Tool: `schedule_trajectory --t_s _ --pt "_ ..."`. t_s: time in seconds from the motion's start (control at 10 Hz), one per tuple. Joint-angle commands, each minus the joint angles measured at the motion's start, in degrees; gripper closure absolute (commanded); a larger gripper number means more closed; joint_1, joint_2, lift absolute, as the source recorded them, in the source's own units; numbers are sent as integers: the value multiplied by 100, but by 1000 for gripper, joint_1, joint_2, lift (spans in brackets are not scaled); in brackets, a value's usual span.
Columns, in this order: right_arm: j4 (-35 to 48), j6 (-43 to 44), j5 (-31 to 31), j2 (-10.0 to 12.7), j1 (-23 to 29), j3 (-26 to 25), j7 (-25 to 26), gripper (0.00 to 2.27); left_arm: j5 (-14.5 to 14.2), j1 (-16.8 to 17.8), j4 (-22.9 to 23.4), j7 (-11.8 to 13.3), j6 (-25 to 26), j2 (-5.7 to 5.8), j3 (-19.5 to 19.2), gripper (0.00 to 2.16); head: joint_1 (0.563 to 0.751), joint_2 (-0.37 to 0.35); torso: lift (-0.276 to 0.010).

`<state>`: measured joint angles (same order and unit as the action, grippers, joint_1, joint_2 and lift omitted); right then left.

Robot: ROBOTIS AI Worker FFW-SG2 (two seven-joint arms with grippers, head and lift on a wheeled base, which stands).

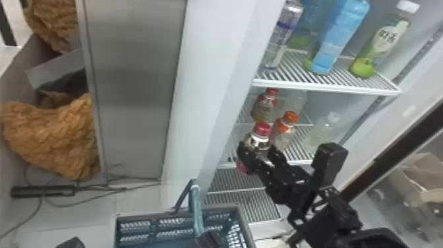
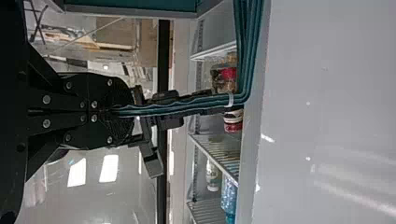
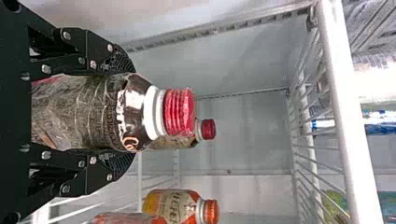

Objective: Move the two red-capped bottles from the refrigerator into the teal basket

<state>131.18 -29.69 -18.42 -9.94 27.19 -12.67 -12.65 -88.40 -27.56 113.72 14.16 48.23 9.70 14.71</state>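
An orange-capped bottle point(image 1: 284, 128) stands right of the red-capped bottle point(image 1: 262, 130) clasped by the right gripper point(image 1: 262, 157); the left wrist view shows the left gripper point(image 1: 209, 240) narrowed, seemingly on the basket handle point(image 1: 195, 206).

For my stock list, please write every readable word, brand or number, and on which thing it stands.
No whole word reads surely.
Red-capped bottle in the right gripper: print partly turned away.
Orange-capped bottle: too small and blurred.
White-capped bottle: too blurred.
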Motion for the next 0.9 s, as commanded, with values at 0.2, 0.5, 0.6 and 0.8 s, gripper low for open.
schedule_trajectory --t_s 0.2,0.5,0.6,0.8 --pt "1598 -2220 -169 45 360 -58 105 720 -4 0 -3 0 -14 6 14 1156 695 -350 -224" --pt "2906 -4807 -306 36 487 -92 457 746 -15 0 -3 0 -14 6 25 1154 695 -350 -224" --pt "3033 -5314 -397 36 472 -92 501 746 -15 0 -3 0 -14 6 25 1156 695 -350 -224" --pt "2850 -5721 -706 27 360 -92 510 746 -4 14 -3 0 -14 15 37 1156 695 -350 -224"
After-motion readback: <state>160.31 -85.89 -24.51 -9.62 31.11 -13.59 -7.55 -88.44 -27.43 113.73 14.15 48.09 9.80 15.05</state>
